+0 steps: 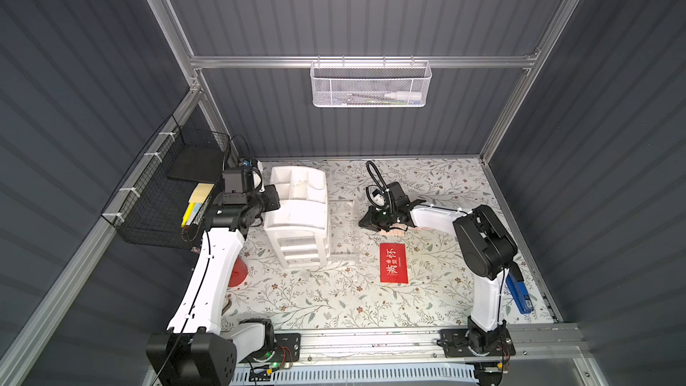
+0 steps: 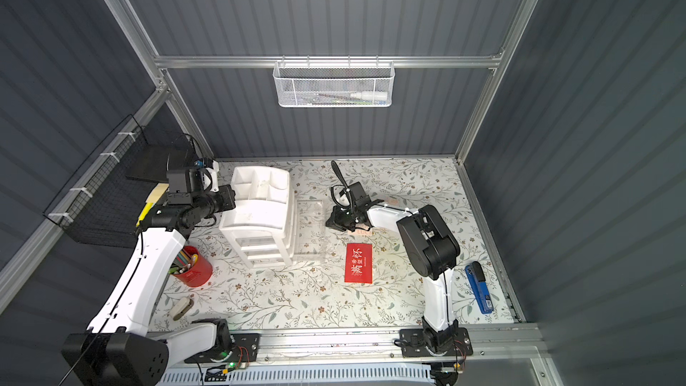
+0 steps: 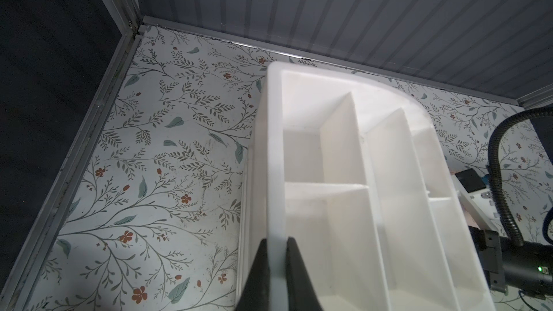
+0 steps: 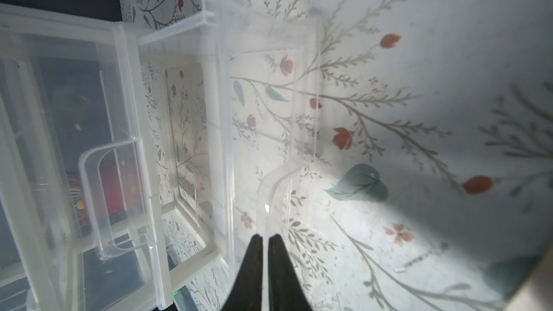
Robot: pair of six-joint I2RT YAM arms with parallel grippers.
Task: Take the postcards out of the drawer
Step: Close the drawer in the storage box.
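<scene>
Bracing: left gripper (image 3: 277, 239) is clamping the organiser (image 3: 275, 145) rim; right gripper (image 4: 266, 237) is pinching the seemingly emptied drawer's (image 4: 223, 100) handle. Out already: red postcard (image 1: 394, 263) lying mid-worktop (image 1: 334, 298), peach postcards (image 2: 363, 233) partly hidden beside that gripper.

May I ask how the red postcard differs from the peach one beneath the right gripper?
The red postcard is vivid with white Chinese characters; the peach postcard is pale. The red postcard lies fully in view, whereas the peach postcard is mostly hidden beneath the right gripper. Both lie on the floral table, outside the clear drawer.
</scene>
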